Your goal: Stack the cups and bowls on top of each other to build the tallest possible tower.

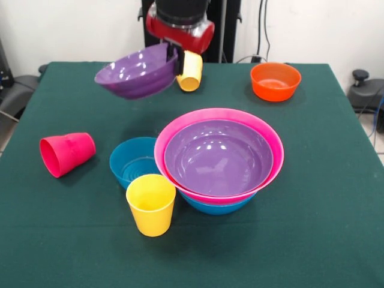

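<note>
My gripper (178, 62) hangs at the back of the table, shut on the rim of a purple bowl (137, 73). That bowl is held tilted above the green table (312, 228). Just right of the gripper lies a yellow cup (191, 71) on its side. The tower (219, 159) stands in the middle: a blue bowl (216, 207) lowest, a big pink bowl (273, 157) in it, and a second purple bowl (217, 157) inside that. Another blue bowl (133, 162) sits at the tower's left, with an upright yellow cup (150, 204) in front. A red-pink cup (66, 153) lies on its side at the left.
An orange bowl (275, 81) stands alone at the back right. Dark cables and equipment sit past the table's edges at both sides.
</note>
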{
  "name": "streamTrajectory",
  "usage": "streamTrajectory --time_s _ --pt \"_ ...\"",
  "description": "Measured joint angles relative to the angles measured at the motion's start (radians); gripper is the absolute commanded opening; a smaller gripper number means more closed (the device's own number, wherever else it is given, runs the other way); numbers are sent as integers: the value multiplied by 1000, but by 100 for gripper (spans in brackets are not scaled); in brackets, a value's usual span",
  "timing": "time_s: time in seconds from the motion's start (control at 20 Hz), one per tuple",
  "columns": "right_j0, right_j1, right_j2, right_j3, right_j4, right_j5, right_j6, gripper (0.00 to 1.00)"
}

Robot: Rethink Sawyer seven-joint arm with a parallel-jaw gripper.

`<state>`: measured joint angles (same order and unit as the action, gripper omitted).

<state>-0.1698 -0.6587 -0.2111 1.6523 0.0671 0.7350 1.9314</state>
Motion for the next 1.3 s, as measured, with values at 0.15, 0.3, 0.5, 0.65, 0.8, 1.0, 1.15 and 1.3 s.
streamTrajectory --time_s 0.15,0.3,0.5,0.65,0.8,1.0,1.15,1.3 --pt "0 -32 0 0 0 62 0 0" --pt "2 -57 1 -7 2 124 0 0" --pt "9 -63 1 -31 7 163 0 0" --pt "23 -50 1 -77 14 179 0 0" --pt "39 -29 2 -129 26 180 4 0" --pt "63 22 3 -230 48 180 5 0" --pt "71 61 4 -293 63 181 5 0" --pt "78 106 4 -357 83 183 10 0"
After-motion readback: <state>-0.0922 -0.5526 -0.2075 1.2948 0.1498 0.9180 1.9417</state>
